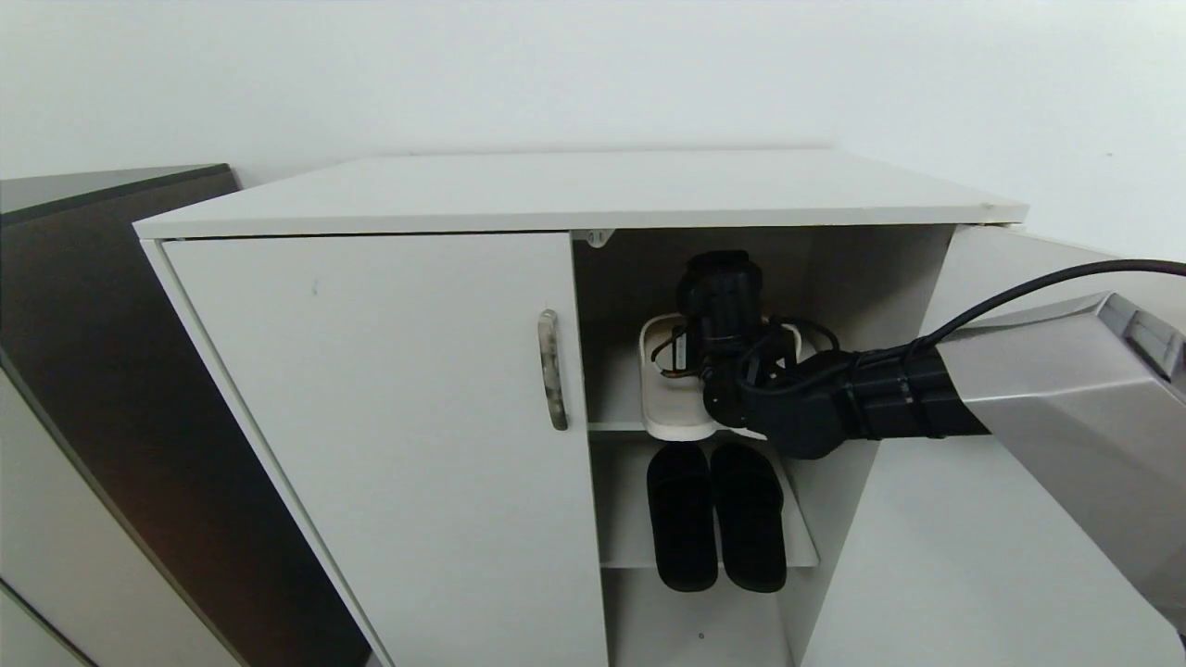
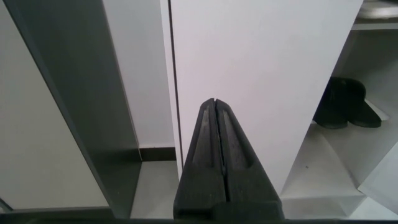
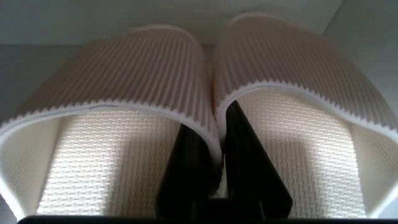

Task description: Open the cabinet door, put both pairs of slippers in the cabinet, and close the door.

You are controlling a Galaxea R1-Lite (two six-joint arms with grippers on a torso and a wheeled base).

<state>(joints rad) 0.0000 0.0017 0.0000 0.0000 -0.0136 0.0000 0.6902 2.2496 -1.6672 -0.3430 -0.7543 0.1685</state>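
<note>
Our right claw (image 3: pixel 215 134) pinches the white slippers (image 1: pixel 669 408) on the upper shelf (image 1: pixel 610 396); our left claw (image 2: pixel 216 115) is closed, empty.

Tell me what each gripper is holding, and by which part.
The right gripper pinches the white slippers by their adjoining inner strap edges. The left gripper is shut on nothing.
</note>
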